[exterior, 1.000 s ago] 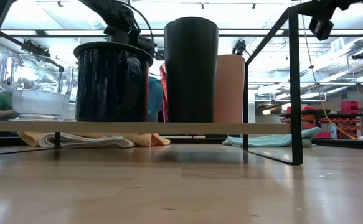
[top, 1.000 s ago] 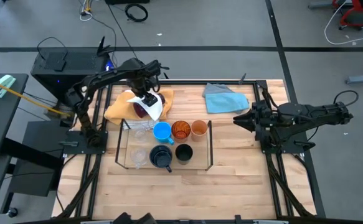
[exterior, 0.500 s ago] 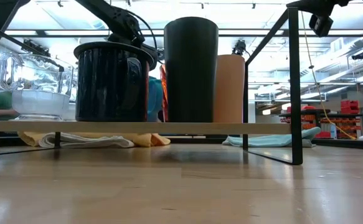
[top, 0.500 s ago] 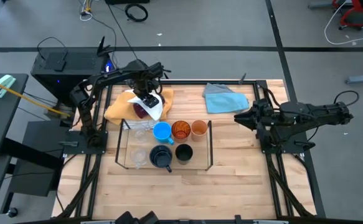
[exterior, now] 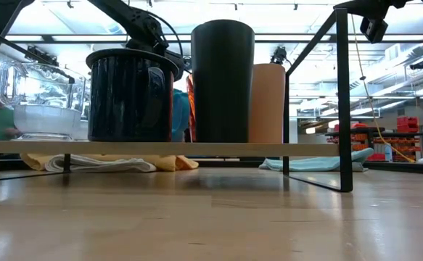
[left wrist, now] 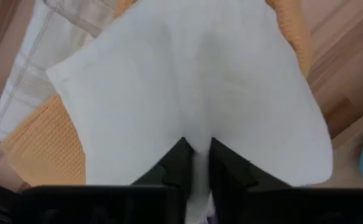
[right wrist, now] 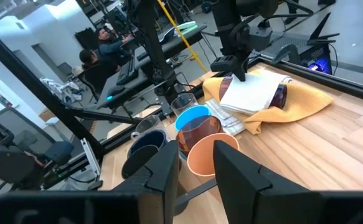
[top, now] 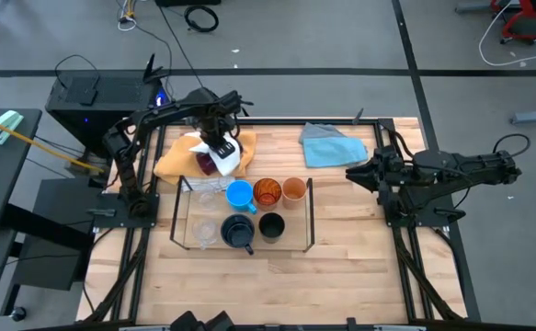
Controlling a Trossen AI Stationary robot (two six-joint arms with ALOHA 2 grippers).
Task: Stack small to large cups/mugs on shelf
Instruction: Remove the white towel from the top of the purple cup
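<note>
The left claw point(left wrist: 195, 163) pinches a fold of the white cloth point(left wrist: 187, 93) draped over the purple tumbler point(top: 205, 164), just behind the shelf point(top: 310, 213). The right claw point(right wrist: 195, 163) waits half-open, empty, right of the shelf.

Tabletop point(top: 341, 248): pale wood planks, smooth, satin sheen. Shelf point(top: 310, 213): thin matt black metal wire, pale wooden base. White cloth point(left wrist: 187, 93): soft, smooth weave. Yellow cloth point(left wrist: 41, 146): waffle-textured fabric. Navy mug point(exterior: 131, 94): glossy, smooth. Black cup point(exterior: 222, 80): matt. Clear cups point(exterior: 40, 98): transparent, glassy.
</note>
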